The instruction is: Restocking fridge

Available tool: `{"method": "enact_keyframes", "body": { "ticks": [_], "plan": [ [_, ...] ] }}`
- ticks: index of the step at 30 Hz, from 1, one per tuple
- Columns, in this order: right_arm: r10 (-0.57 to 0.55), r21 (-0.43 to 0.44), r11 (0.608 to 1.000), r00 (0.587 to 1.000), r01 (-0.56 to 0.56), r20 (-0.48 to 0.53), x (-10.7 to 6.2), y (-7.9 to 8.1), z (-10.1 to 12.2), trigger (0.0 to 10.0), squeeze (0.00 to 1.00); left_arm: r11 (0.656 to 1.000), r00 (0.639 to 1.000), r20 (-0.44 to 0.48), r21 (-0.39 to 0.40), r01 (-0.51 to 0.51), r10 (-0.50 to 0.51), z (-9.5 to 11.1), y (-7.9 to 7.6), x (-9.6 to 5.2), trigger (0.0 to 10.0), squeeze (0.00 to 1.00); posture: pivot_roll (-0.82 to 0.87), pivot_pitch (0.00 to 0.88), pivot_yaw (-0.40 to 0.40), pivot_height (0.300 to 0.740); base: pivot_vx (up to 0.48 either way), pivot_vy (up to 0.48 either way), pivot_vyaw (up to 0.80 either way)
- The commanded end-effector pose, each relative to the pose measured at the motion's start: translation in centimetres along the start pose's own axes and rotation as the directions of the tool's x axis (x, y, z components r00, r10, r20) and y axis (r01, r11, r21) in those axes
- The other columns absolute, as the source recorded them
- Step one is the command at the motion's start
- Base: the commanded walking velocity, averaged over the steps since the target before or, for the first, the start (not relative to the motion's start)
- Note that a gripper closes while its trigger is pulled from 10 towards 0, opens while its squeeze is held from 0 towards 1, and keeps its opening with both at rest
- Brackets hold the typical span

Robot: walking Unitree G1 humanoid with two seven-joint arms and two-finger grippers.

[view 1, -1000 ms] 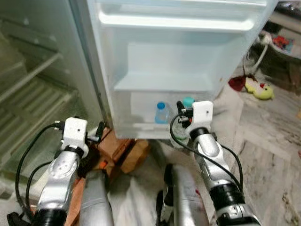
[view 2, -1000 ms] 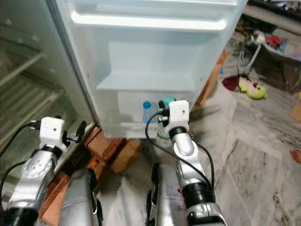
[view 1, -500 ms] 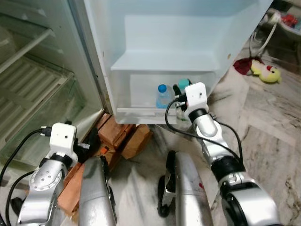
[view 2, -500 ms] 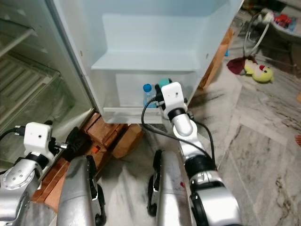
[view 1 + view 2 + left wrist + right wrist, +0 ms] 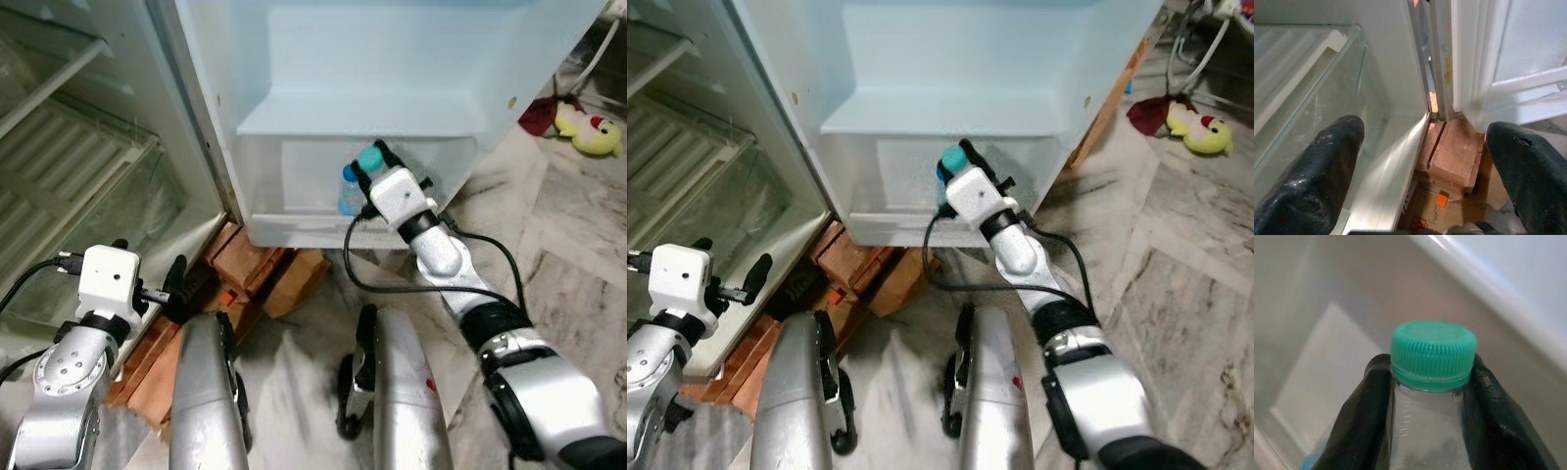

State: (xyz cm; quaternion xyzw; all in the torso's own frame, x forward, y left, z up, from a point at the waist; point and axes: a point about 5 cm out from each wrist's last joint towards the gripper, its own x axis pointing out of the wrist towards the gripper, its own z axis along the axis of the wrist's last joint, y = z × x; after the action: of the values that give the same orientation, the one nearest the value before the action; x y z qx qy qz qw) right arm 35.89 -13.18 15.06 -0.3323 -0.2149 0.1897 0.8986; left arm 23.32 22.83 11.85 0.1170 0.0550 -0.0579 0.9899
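My right gripper (image 5: 371, 160) is shut on the neck of a clear bottle with a teal cap (image 5: 1433, 352). It holds the bottle upright over the lowest bin (image 5: 294, 231) of the open fridge door. A blue-capped bottle (image 5: 350, 188) stands in that bin, just left of and below the teal cap (image 5: 950, 159). Most of the held bottle's body is hidden behind the wrist. My left gripper (image 5: 1425, 161) is open and holds nothing. It sits low on the left, by the bottom edge of the fridge body (image 5: 176, 279).
Reddish bricks (image 5: 250, 266) lie on the floor under the fridge's corner. Glass shelves and a clear drawer (image 5: 93, 186) show inside the fridge on the left. A yellow soft toy (image 5: 590, 133) lies on the marble floor at the far right. My legs (image 5: 206, 392) are below.
The camera has tilted down and moved closer. My right arm has stretched forward with the teal-capped bottle, up to the door bin. My left gripper stays low and open.
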Motion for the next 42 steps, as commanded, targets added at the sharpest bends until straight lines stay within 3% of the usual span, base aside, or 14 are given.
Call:
{"method": "enact_keyframes", "body": {
  "ticks": [1,10,15,23,30,34,42],
  "plan": [
    [-0.003,-0.051,0.999,1.0,0.004,0.024,0.1,-0.6,0.2,10.0,0.0,1.0,1.0,-0.022,0.011,0.001,-0.001,-0.2,0.2,-0.5,10.0,0.0,0.2,0.314,-0.01,0.543,0.0,0.0,0.0],
    [-0.008,-0.141,0.99,0.999,0.001,-0.044,-2.5,-2.0,-2.2,10.0,0.0,1.0,1.0,-0.015,0.018,-0.002,0.002,0.0,0.0,-0.3,10.0,0.0,0.19,0.315,-0.01,0.543,0.0,0.0,0.0],
    [-0.034,-0.11,0.994,0.995,0.023,-0.094,-4.1,-2.0,-3.3,10.0,0.0,1.0,1.0,-0.014,0.017,0.002,-0.002,-0.1,-0.2,-0.3,10.0,0.0,0.19,0.311,-0.007,0.543,0.0,0.0,0.0],
    [-0.175,-0.026,0.985,0.96,0.173,-0.217,-7.5,-2.3,-5.5,10.0,0.0,1.0,1.0,-0.005,0.02,0.017,-0.017,0.1,-0.4,0.3,10.0,0.0,0.19,0.298,0.005,0.543,0.0,0.0,0.0],
    [-0.246,-0.003,0.967,0.929,0.256,-0.276,-8.8,-3.1,-6.4,10.0,0.0,0.999,1.0,-0.003,0.021,0.024,-0.024,0.1,-0.4,0.7,10.0,0.0,0.17,0.29,0.01,0.543,0.0,0.0,0.0],
    [-0.359,0.086,0.909,0.871,0.407,-0.336,-8.8,-3.4,-6.7,10.0,0.0,0.999,1.0,0.006,0.017,0.029,-0.029,0.2,-0.7,1.0,10.0,0.0,0.17,0.281,0.001,0.543,0.0,0.0,0.0],
    [-0.41,0.209,0.83,0.82,0.516,-0.398,-9.7,-0.5,-6.6,10.0,0.0,1.0,1.0,0.012,0.013,0.028,-0.029,0.2,-0.9,0.9,10.0,0.0,0.17,0.282,0.002,0.543,0.0,0.0,0.0]
  ]
}}
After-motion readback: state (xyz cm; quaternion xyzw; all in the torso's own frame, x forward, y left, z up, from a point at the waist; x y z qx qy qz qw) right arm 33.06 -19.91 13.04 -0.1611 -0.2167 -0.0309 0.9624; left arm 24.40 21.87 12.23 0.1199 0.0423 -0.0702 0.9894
